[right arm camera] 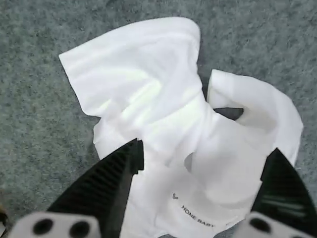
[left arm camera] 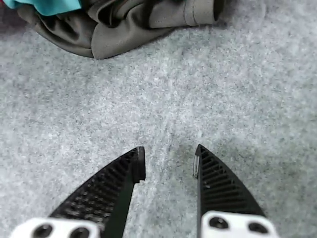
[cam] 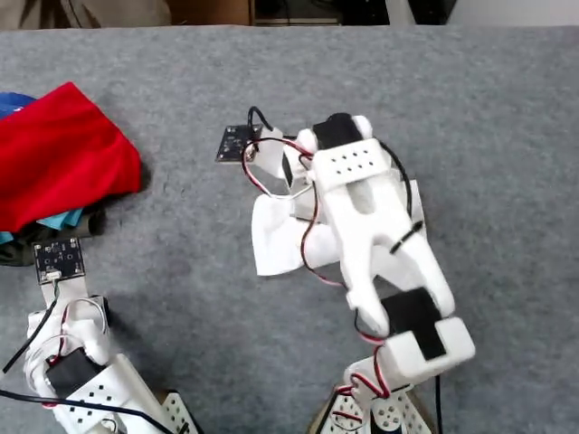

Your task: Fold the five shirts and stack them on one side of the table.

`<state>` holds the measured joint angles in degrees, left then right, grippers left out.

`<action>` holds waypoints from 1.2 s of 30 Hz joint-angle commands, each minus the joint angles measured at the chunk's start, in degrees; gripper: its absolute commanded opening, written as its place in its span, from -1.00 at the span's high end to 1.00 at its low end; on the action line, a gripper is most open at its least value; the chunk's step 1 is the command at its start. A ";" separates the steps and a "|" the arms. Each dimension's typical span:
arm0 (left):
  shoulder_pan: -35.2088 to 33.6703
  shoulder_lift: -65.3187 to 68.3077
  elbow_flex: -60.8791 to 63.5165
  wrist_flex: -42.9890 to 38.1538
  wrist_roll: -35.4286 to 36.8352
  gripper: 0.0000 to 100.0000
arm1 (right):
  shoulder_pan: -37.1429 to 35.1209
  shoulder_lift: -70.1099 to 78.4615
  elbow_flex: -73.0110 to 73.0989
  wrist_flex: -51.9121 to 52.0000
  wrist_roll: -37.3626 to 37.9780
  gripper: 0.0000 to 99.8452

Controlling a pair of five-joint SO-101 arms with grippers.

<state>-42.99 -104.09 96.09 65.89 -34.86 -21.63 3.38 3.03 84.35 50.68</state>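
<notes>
A crumpled white shirt (right arm camera: 148, 94) lies on the grey table mid-field, partly under the right arm (cam: 362, 208). My right gripper (right arm camera: 205, 156) hangs open just above it, one finger on each side of the bunched cloth, holding nothing. At the table's left edge a folded red shirt (cam: 63, 154) tops a pile with blue (cam: 14, 101), teal (cam: 63, 220) and dark cloth (cam: 18, 249) beneath. My left gripper (left arm camera: 168, 161) is open over bare table, a short way from the dark shirt (left arm camera: 133, 25) and the teal shirt (left arm camera: 44, 5).
The grey felt table (cam: 488, 108) has free room on its right half and along the far side. The left arm (cam: 72, 362) sits at the near left corner, just in front of the pile. The white shirt (cam: 276, 235) spreads left of the right arm.
</notes>
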 commanded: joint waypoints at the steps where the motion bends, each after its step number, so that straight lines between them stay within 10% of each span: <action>1: -0.44 -0.22 0.79 -1.05 0.88 0.67 | -3.56 -4.35 -1.10 1.85 0.70 0.25; 23: -0.53 -0.22 0.79 -2.20 0.97 0.67 | -19.74 -4.26 27.91 -17.41 1.32 0.26; 36: -0.53 -0.22 0.79 -2.20 0.97 0.67 | -19.47 4.62 28.88 -24.18 -3.43 0.79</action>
<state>-42.99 -104.09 96.09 64.84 -34.42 -40.53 7.16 31.87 60.18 47.87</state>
